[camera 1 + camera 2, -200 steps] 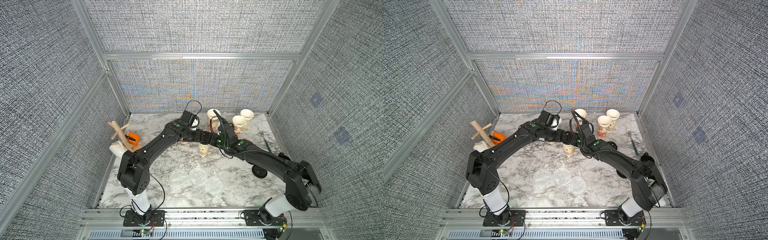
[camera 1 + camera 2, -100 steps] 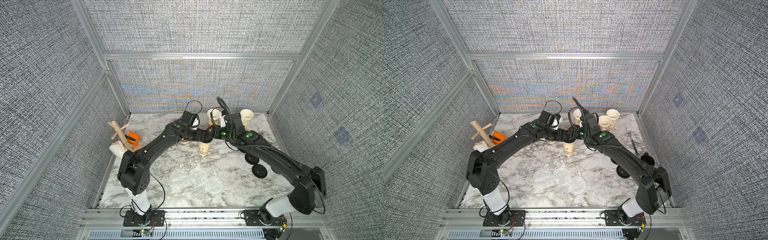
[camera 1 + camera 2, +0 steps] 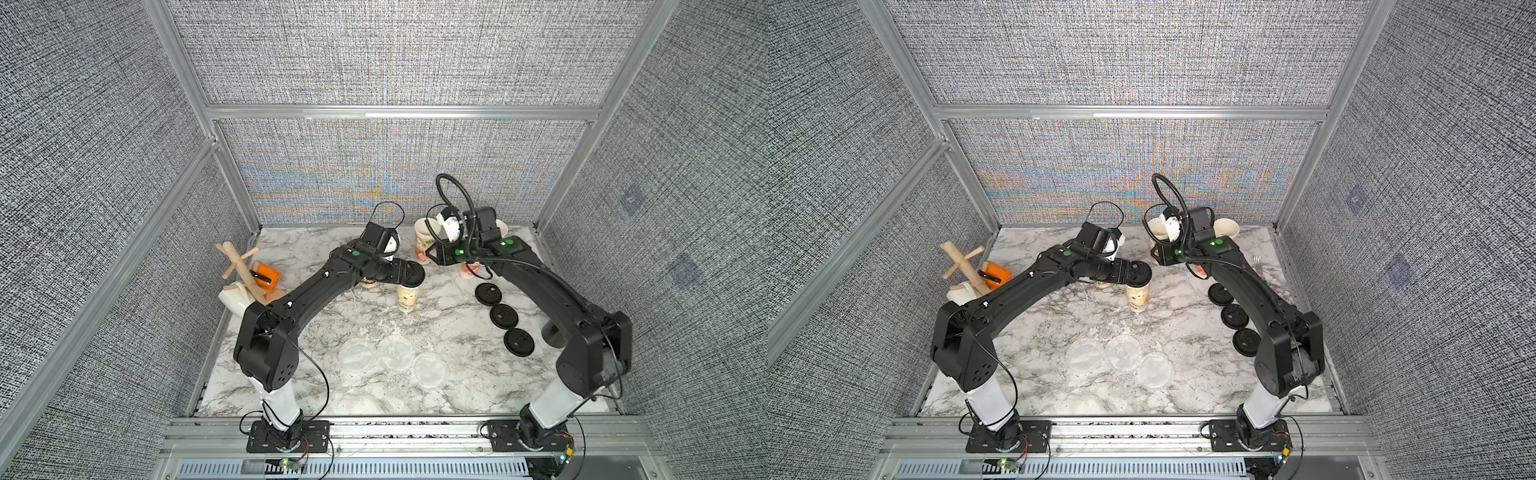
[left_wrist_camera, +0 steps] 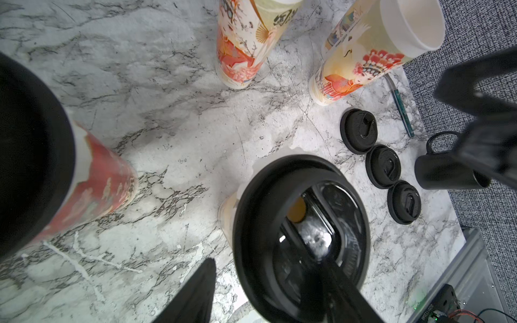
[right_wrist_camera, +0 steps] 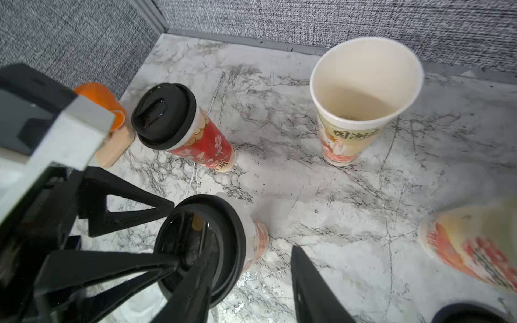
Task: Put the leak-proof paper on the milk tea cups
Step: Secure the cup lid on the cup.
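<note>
Marble-pattern tabletop (image 3: 457, 399), with grey woven wall panels (image 3: 374, 54) on three sides and aluminium frame bars (image 3: 399, 112).

Right side of the table: three black lids (image 3: 503, 316) lie flat in a diagonal row, just beside each other, sip slots up. A black handled mug (image 4: 444, 170) sits just beside the row on the table-edge side. It is partly hidden in both top views, so upright or not is unclear. A thin teal stick (image 4: 401, 109) lies near the right table edge, farther back than the lids.

Left side: a wooden peg stand (image 3: 239, 266) with angled pegs. An orange object (image 3: 266, 277) with a black mark sits just beside its base. A white mug (image 3: 235, 301) is at the stand's foot, at the left table edge.
</note>
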Motion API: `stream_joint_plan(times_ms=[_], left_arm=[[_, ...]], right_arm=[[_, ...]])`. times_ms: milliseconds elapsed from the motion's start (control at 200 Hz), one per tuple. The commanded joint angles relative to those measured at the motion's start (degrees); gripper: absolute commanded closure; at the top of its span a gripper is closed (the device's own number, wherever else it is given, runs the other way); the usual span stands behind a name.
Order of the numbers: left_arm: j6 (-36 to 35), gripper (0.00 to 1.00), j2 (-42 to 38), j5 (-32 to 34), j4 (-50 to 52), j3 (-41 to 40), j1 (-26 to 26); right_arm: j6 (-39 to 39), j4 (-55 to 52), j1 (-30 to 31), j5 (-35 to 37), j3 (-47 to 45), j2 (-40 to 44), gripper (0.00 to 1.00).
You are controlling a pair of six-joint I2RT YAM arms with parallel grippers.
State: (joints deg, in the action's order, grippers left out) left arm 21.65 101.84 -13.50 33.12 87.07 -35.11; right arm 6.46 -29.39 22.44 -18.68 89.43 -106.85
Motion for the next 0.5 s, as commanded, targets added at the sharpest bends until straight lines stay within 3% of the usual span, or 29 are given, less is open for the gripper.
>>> stream_joint_plan(times_ms=[0,495], left_arm=[[-1.7,0.39,1.1,6.8,10.2,-1.0,0.1],[-1.9,0.39,1.2,6.6,10.1,-1.3,0.2]], right_arm=[[-5.0,-2.4,0.0,-3.6,2.5,-3.0,0.54],[-6.4,-4.1,0.0,-5.6,5.0,-9.2,0.56]])
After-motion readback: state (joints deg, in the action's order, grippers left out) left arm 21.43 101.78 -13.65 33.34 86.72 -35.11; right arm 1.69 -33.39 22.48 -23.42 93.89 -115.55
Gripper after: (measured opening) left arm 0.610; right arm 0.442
